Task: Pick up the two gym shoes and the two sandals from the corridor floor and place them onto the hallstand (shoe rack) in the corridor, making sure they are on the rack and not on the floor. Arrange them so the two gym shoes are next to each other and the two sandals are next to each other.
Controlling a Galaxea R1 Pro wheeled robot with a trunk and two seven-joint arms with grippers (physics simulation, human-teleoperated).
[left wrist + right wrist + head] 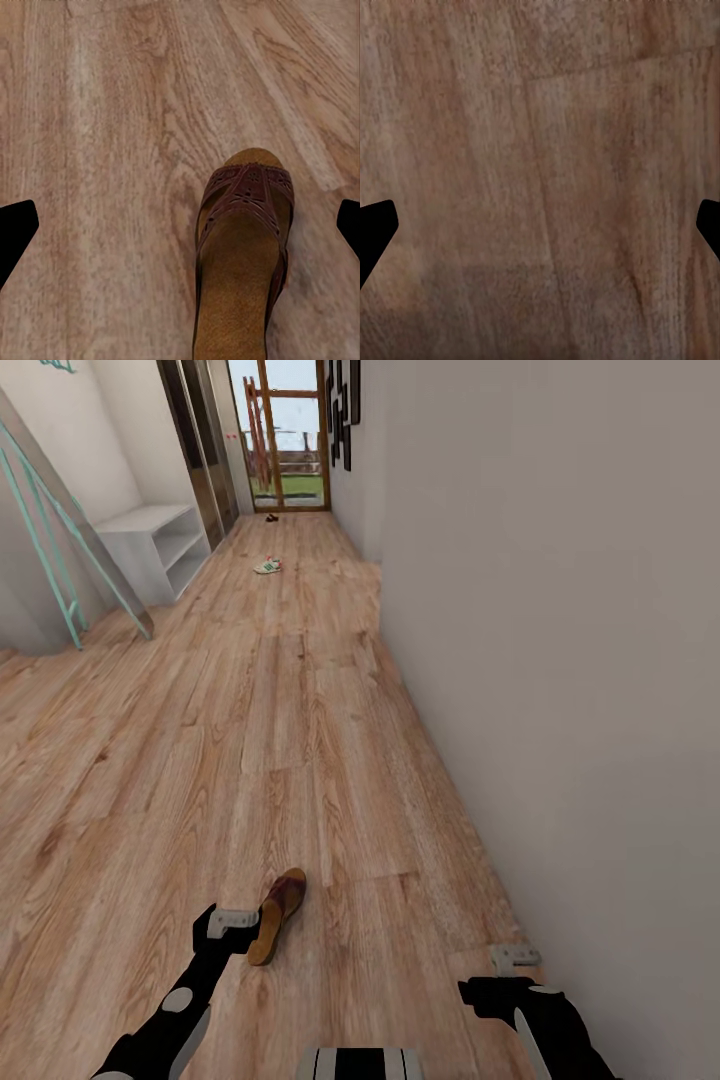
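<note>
Left wrist view: the left gripper (180, 225) is held with its fingers spread wide and nothing between them, poised above a brown-maroon sandal (241, 255) that lies flat on the corridor floor (105, 150), closer to one fingertip than the other and not yet touched. From the head camera the same sandal (278, 913) is seen just beside the left gripper (232, 922), close in front of the robot. The right gripper (514, 958) is likewise parted and unloaded, hung over bare planks (540, 150) near the grey wall (560, 660). Farther up the corridor a gym shoe (267, 566) is left on the floor, roughly level with the hallstand (150, 545), which is set against the left side; its shelves, as far as they can be made out, appear bare. A small dark object (271, 517) is seen on the floor near the glass door (290, 435) at the far end and is judged likely to be the second sandal, though it is too small to be sure. The second gym shoe cannot be identified. The task is judged to be at its very start: nothing has been placed on the rack, the first sandal is about to be grasped, and all four pieces of footwear are left to be carried and paired.
</note>
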